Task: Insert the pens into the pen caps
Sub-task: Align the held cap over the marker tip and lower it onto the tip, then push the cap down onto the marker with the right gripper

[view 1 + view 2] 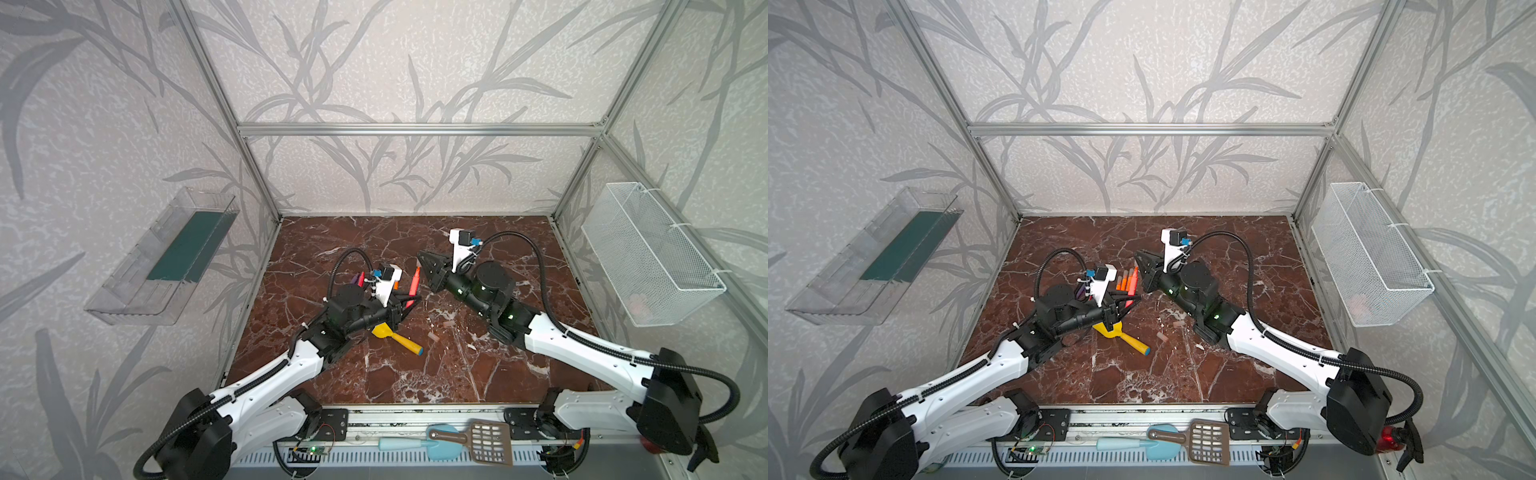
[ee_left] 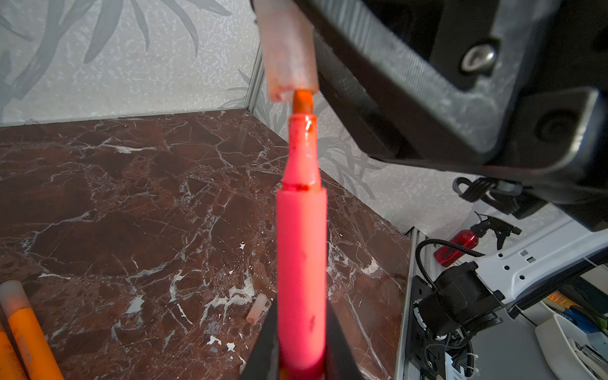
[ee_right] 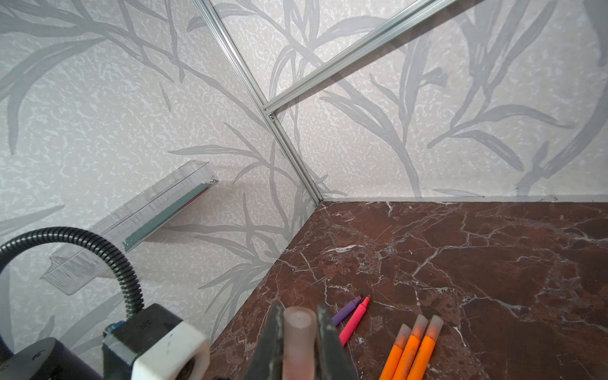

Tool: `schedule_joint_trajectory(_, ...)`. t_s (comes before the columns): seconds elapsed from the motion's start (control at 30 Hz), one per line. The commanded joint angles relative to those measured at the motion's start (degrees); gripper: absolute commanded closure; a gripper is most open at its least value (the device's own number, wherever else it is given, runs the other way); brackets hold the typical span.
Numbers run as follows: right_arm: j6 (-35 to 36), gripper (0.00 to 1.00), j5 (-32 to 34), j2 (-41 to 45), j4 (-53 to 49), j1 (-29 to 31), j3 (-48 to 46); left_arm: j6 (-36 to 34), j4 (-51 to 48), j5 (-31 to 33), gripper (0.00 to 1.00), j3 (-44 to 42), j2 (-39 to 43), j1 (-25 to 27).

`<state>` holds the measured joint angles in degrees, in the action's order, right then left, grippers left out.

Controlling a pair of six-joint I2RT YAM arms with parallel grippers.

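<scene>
My left gripper (image 2: 301, 312) (image 1: 409, 300) is shut on a pinkish-red pen (image 2: 301, 250) (image 1: 414, 284). The pen's orange tip points at the mouth of a translucent pen cap (image 2: 289, 49) and just touches it. My right gripper (image 3: 299, 311) (image 1: 423, 261) is shut on that cap (image 3: 299, 342). Both grippers meet above the middle of the table. Three orange pens (image 3: 411, 348) (image 1: 1123, 280) lie side by side with caps on. A purple pen (image 3: 345, 311) and a second pinkish-red pen (image 3: 353, 324) lie uncapped beside them. Two loose caps (image 1: 433, 336) (image 1: 448, 324) lie on the marble.
A yellow toy shovel (image 1: 397, 337) lies under the left arm's wrist. A clear bin (image 1: 166, 257) hangs on the left wall and a white wire basket (image 1: 652, 253) on the right wall. Spatulas (image 1: 469, 442) rest on the front rail.
</scene>
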<state>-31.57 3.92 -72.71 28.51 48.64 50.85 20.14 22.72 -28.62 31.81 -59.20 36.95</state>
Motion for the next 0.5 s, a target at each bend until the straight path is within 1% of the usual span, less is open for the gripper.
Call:
schedule_joint_trajectory(0.0, -1.1, 1.0, -1.4, 0.6, 1.4, -0.1, -1.0, -0.6, 1.7, 0.0, 1.0, -0.1, 1.4, 0.0)
schedule_joint_trajectory(0.27, -4.1, 1.0, -3.7, 1.7, 3.0, 0.0, -4.0, 1.2, 2.1, 2.2, 1.0, -0.5, 1.8, -0.2)
schedule_joint_trajectory(0.33, -4.5, 1.0, -4.9, 2.4, 2.8, 0.0, -5.0, 1.8, 2.8, 2.0, 1.0, -0.8, 2.2, -0.3)
schedule_joint_trajectory(0.47, -7.9, 1.0, -7.2, 3.9, 4.3, 0.4, -9.0, 3.7, 4.4, 0.7, 1.0, -1.4, 3.2, -0.6)
